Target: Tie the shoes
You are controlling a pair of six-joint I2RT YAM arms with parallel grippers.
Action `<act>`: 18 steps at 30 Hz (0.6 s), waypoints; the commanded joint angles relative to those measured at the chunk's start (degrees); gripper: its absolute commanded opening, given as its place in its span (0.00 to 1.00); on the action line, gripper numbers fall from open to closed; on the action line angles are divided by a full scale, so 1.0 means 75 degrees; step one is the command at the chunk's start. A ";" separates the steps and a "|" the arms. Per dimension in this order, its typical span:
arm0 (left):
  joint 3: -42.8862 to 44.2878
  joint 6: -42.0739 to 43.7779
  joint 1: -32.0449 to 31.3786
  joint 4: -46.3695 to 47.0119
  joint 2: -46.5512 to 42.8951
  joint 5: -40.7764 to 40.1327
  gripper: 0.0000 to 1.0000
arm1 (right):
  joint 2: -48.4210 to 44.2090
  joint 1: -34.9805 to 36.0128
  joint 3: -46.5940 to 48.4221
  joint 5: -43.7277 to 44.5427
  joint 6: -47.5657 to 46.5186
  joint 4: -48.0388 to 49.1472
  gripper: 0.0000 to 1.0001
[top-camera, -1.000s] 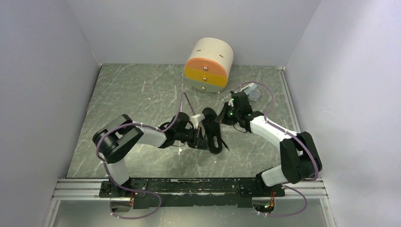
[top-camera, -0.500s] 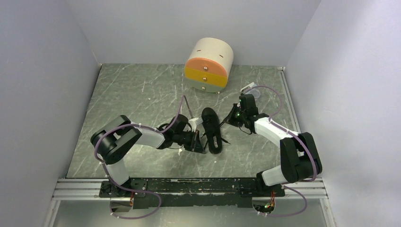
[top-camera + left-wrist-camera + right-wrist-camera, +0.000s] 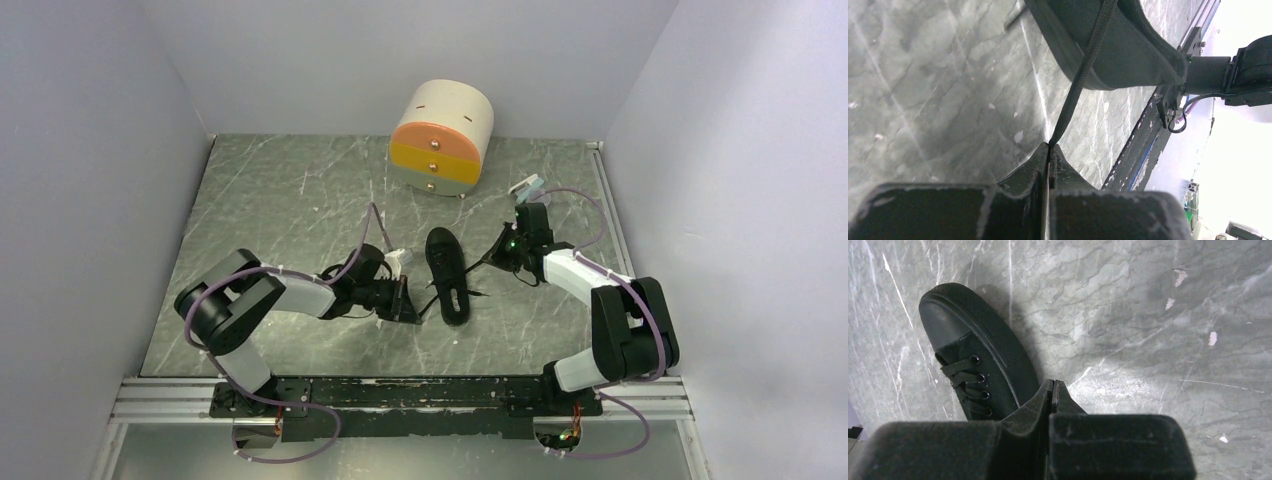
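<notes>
Top external, drawer box (image 3: 441, 137) closed; left tool (image 3: 1049, 146) clamped on lace (image 3: 1083, 75) of shoe (image 3: 1128, 50); right tool (image 3: 1053, 384) closed

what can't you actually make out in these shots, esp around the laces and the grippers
- Right wrist view: the right gripper, shut, blocks the heel half of the shoe. No lace shows at its tips, so whether it holds anything is unclear.
- Left wrist view: the lace pinched by the left gripper runs off the top edge, so its eyelet is cut off.
- Top view: the lace is too thin to tell knotted from loose.
</notes>
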 commanded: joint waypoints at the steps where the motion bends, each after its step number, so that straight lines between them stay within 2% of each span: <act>1: -0.0514 0.0168 0.0081 -0.0839 -0.0273 0.0055 0.05 | 0.0118 -0.0282 0.0043 0.0601 -0.0034 0.0352 0.00; 7: -0.1030 -0.0195 0.0137 -0.0428 -0.0582 0.0088 0.05 | 0.0149 -0.0367 -0.0108 0.0642 -0.0013 0.0510 0.00; 18: -0.1099 0.0027 0.0203 -0.0676 -0.0593 0.0024 0.05 | 0.0274 -0.0633 -0.0020 0.0690 -0.0025 0.0457 0.00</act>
